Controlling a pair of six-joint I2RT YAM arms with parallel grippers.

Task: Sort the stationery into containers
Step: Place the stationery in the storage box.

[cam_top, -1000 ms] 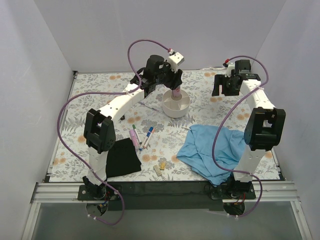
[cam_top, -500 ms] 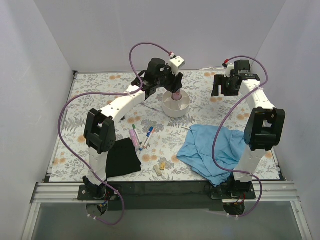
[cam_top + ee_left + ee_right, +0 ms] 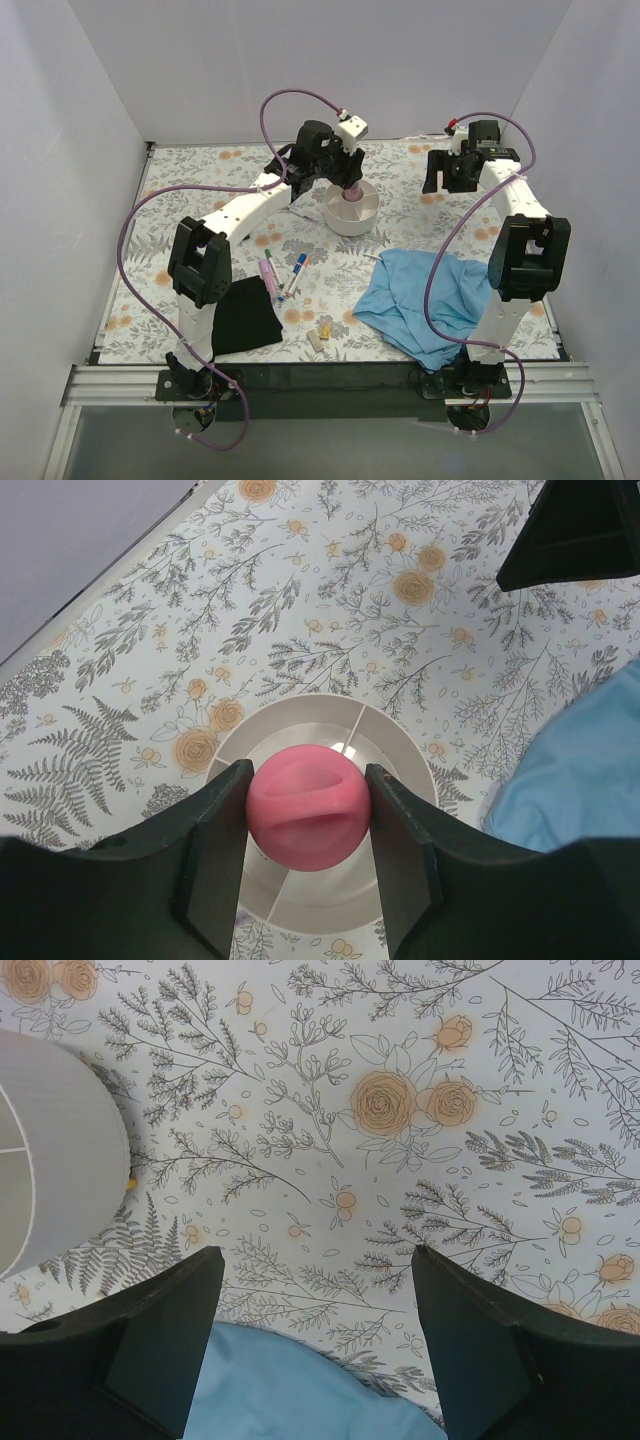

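My left gripper (image 3: pixel 349 182) is shut on a pink object (image 3: pixel 305 809), holding it upright right above the white round organiser (image 3: pixel 351 210). In the left wrist view the object's rounded end hangs over the organiser (image 3: pixel 395 742), near its centre dividers. My right gripper (image 3: pixel 447 177) is open and empty, held above the flowered table to the right of the organiser; the organiser's ribbed wall (image 3: pixel 60 1160) shows at the left of its view. A pink highlighter (image 3: pixel 268 273), thin pens (image 3: pixel 296 274) and small pale eraser blocks (image 3: pixel 319 335) lie on the table at the front left.
A blue cloth (image 3: pixel 425 300) lies crumpled at the front right and shows in the right wrist view (image 3: pixel 290 1390). A black cloth (image 3: pixel 245 313) lies at the front left by the left arm's base. White walls close the table on three sides.
My left gripper has moved a little right and down with the pink object, over the organiser. The organiser has not moved. The right arm has barely moved.
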